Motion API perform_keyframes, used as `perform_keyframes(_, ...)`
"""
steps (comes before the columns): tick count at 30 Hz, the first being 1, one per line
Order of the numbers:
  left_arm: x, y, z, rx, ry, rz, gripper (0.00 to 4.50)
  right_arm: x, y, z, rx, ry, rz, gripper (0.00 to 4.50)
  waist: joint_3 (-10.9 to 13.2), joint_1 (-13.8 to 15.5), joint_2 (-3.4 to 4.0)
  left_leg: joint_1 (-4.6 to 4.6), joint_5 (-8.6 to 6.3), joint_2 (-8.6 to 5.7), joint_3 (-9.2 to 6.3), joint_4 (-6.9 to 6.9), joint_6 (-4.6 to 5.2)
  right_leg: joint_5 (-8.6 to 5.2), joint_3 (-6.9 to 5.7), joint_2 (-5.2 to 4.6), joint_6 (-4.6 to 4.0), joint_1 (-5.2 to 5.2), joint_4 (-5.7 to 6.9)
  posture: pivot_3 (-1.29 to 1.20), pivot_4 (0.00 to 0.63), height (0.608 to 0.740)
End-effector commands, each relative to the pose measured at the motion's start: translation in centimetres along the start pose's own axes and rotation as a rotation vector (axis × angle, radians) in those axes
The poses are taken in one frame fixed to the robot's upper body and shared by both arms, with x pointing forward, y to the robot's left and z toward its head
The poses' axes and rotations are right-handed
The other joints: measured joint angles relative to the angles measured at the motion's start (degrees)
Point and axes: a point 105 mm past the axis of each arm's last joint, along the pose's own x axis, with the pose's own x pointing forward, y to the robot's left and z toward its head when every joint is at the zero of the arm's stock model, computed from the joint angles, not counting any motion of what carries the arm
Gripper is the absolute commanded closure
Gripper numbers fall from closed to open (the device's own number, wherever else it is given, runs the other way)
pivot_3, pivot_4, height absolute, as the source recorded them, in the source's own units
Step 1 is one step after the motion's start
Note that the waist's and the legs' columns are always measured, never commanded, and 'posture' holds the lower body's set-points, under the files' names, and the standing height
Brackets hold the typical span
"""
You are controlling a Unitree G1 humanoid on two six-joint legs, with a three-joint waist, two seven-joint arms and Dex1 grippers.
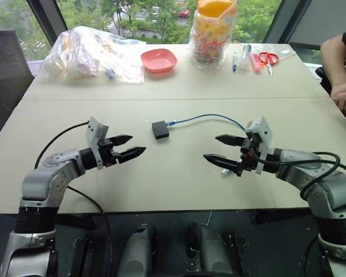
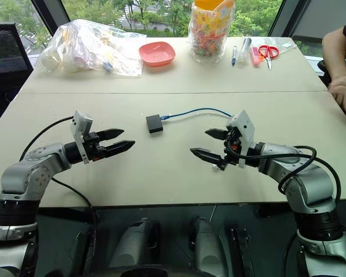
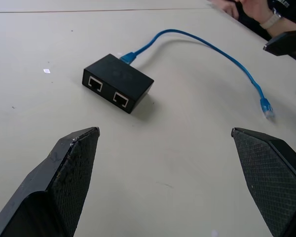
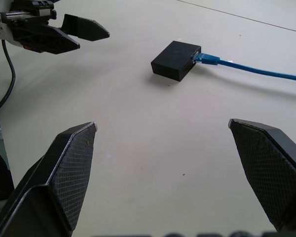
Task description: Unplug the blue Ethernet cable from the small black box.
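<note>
A: On the table (image 1: 179, 190), between our two grippers, we find one small black box (image 1: 160, 129) lying flat with one blue cable (image 1: 207, 117) plugged into its far side. Two empty ports face our left gripper (image 1: 128, 146).

B: Why do we hold both off it?

A: We judge this a ready stance. Left gripper and right gripper (image 1: 224, 150) hover near the box on either side, jaws spread wide, gripping nothing. One can pin the box while the other pulls the plug.
</note>
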Motion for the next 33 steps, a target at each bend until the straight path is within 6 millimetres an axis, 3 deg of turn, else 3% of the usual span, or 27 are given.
perform_keyframes(1,-0.3,-0.4,1.6,0.028,-0.068,0.005,0.03,0.4,0.4,0.7,-0.028,-0.032,0.024,0.00,0.00,0.01,0.00,0.00,0.00,0.00,0.00,0.00,0.00,0.00,0.00,0.00,0.00,0.00,0.00,0.00,0.150,0.740)
perform_keyframes(12,-0.4,-0.5,1.9,0.041,-0.086,0.036,0.03,1.2,0.3,0.7,-0.038,-0.033,0.050,0.00,0.00,0.00,0.00,0.01,0.08,0.00,0.00,0.00,0.14,0.01,0.00,0.01,-0.01,0.01,0.00,0.00,0.150,0.740)
perform_keyframes(18,0.0,0.6,2.9,0.134,-0.061,0.091,0.03,2.9,-2.7,1.6,-0.147,-0.037,-0.054,0.00,0.00,-0.07,0.00,0.01,0.09,-0.01,0.03,0.02,0.15,0.02,0.00,0.03,-0.01,0.01,0.00,0.00,0.150,0.740)
perform_keyframes(22,0.0,1.6,3.6,0.174,-0.043,0.091,0.03,5.2,-5.1,1.8,-0.248,0.021,-0.057,0.00,0.00,-0.09,0.00,0.05,0.10,-0.05,0.04,0.03,0.15,0.03,0.00,0.08,-0.03,0.04,0.01,0.00,0.150,0.740)
perform_keyframes(26,-0.5,2.3,4.1,0.197,-0.029,0.088,0.03,9.4,-8.3,2.1,-0.310,0.081,-0.060,0.00,0.01,-1.18,-0.01,0.02,0.12,-0.10,0.13,0.02,0.18,0.09,0.03,0.14,-0.07,-0.04,0.06,0.00,0.150,0.740)
perform_keyframes(33,-0.8,2.0,2.7,0.195,-0.025,0.119,0.03,13.8,-8.6,2.4,-0.357,0.130,-0.059,0.00,0.01,-1.72,0.00,0.02,0.13,-0.11,0.23,-0.07,0.18,0.17,0.04,0.13,0.08,-0.12,0.44,0.00,0.150,0.740)
